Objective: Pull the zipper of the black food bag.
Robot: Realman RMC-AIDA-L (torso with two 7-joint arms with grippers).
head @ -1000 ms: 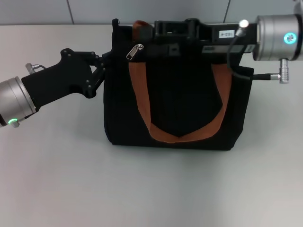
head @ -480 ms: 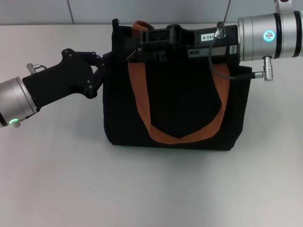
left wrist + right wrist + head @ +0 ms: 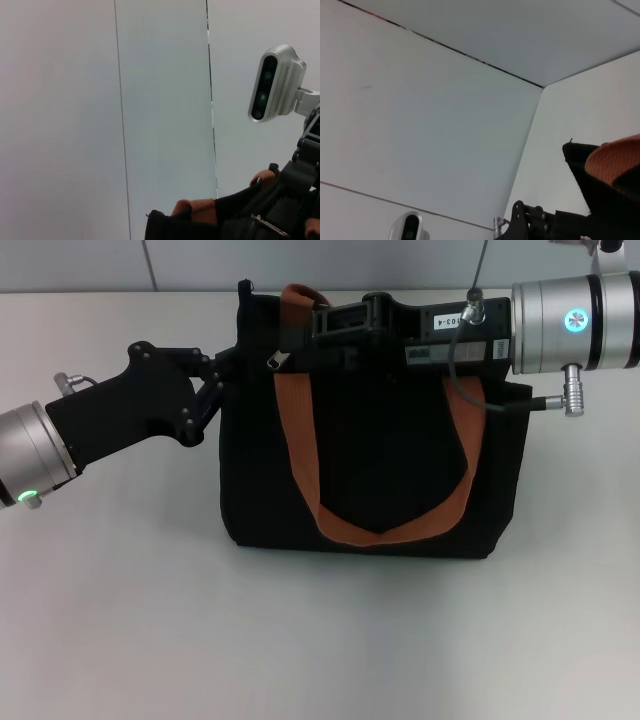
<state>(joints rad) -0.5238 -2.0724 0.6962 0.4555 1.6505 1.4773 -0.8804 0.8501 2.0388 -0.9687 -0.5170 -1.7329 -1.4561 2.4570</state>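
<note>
The black food bag (image 3: 380, 470) stands upright mid-table with brown-orange strap handles (image 3: 300, 450). The silver zipper pull (image 3: 277, 360) pokes out at the bag's top edge near its left end, partly covered. My right gripper (image 3: 300, 340) lies along the bag's top from the right, its tip right at the pull. My left gripper (image 3: 228, 365) is against the bag's upper left corner. The left wrist view shows the bag's top (image 3: 200, 227) and the pull (image 3: 267, 226). The right wrist view shows the bag's corner (image 3: 600, 200) and the left gripper (image 3: 530, 220).
The bag stands on a plain light table (image 3: 300, 640) with a grey wall (image 3: 300, 260) behind it. The right arm's cable and connector (image 3: 560, 400) hang beside the bag's upper right corner.
My right gripper has moved left along the bag's top and now reaches the zipper pull, which was fully in view before. The left arm and the bag have not moved.
</note>
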